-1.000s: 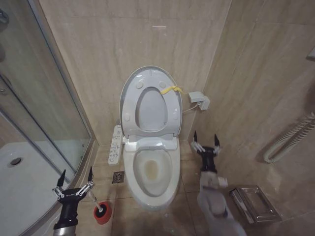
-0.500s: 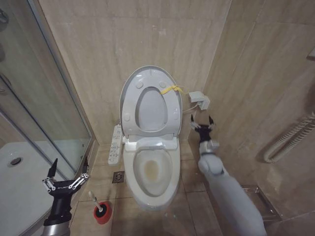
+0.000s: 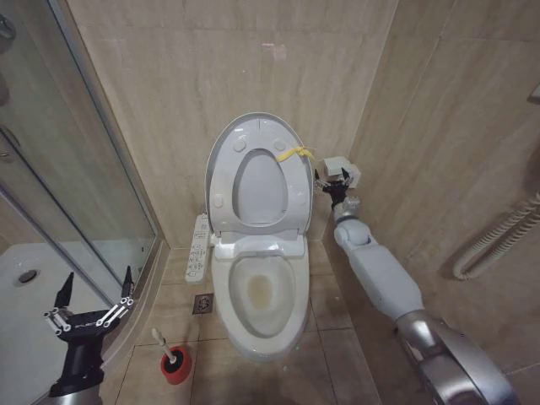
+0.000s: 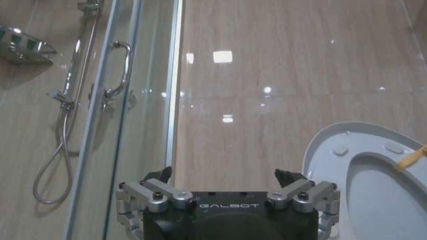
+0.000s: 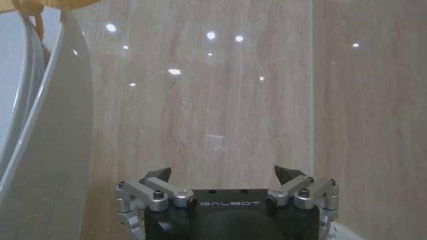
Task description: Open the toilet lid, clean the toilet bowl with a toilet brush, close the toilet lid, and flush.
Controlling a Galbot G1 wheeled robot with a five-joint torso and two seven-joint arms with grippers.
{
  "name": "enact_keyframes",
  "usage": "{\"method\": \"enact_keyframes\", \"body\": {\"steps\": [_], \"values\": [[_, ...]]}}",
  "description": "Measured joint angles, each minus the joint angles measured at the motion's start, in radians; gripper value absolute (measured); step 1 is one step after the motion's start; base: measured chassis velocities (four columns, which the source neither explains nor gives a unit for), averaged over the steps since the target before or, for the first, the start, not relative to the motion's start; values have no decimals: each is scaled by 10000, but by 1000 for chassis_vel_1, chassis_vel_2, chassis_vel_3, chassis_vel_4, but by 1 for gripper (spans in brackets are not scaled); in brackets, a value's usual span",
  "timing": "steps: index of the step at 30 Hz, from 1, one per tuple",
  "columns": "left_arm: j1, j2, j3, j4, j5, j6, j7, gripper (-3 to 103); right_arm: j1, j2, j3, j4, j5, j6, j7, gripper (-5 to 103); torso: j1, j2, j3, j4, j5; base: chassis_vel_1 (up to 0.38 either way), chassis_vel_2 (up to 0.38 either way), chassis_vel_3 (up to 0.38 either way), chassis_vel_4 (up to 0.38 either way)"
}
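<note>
The toilet lid (image 3: pixel 221 156) stands upright against the wall, grey underside facing me, with the seat ring raised against it and a yellow strap (image 3: pixel 294 153) at its right rim. Below it the toilet bowl (image 3: pixel 256 291) lies uncovered. The toilet brush (image 3: pixel 160 341) stands in its red holder (image 3: pixel 176 364) on the floor, left of the bowl. My right gripper (image 3: pixel 331 177) is open, just right of the lid's rim (image 5: pixel 47 125) near the strap (image 5: pixel 40 7). My left gripper (image 3: pixel 95 294) hangs open and empty, left of the brush, by the shower.
A glass shower door (image 3: pixel 76 169) and a white shower tray (image 3: pixel 25 312) close off the left. A control panel (image 3: pixel 197 248) hangs beside the bowl, above a floor drain (image 3: pixel 203 304). A white wall box (image 3: pixel 344 169) sits behind my right gripper. A ribbed hose (image 3: pixel 498 236) runs along the right wall.
My right arm has reached from beside the bowl to the lid's right rim by the yellow strap. My left gripper has risen, away from the brush.
</note>
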Motion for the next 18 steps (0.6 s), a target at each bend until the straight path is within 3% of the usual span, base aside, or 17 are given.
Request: {"method": "enact_keyframes", "body": {"steps": [6, 10, 18], "values": [[40, -22, -70, -1, -54, -27, -54, 100, -1, 101, -32, 333, 29, 1, -199, 100, -1, 0, -1, 0, -1, 0, 0, 0, 0], [-20, -92, 19, 133, -41, -35, -133, 100, -317, 387, 18, 898, 176, 13, -170, 100, 0, 1, -1, -22, -3, 0, 0, 0, 0], [-64, -85, 2, 231, -105, -34, -219, 100, -1391, 282, 57, 2368, 256, 17, 86, 100, 0, 1, -2, -11, -1, 0, 0, 0, 0]]}}
